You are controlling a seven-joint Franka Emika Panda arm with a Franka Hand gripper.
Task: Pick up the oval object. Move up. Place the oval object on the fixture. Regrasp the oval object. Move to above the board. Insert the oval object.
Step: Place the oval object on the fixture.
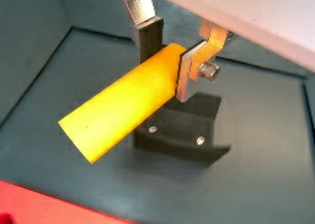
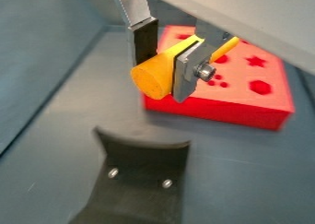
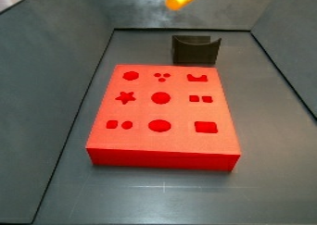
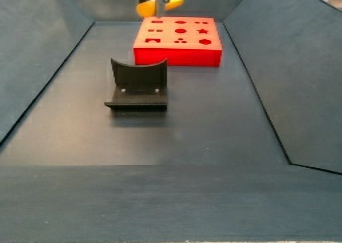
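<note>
We have the gripper (image 1: 172,69) pinching the oval object (image 1: 123,110) crosswise between its pads, raised well above the fixture (image 4: 136,85) in both side views. Next we should lower it straight into the notch, peg kept level; the board (image 3: 162,110) sits toward six o'clock of the fixture, though alignment looks uncertain from here

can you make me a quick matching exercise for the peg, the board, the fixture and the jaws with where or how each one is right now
Things:
1. oval object
2. board
3. fixture
4. gripper

States:
A. red, lying flat on the floor
B. dark, standing on the floor with nothing in its notch
C. yellow-orange, held in the air
D. jaws shut on the peg, above the floor

Pairs: 1-C, 2-A, 3-B, 4-D
</note>
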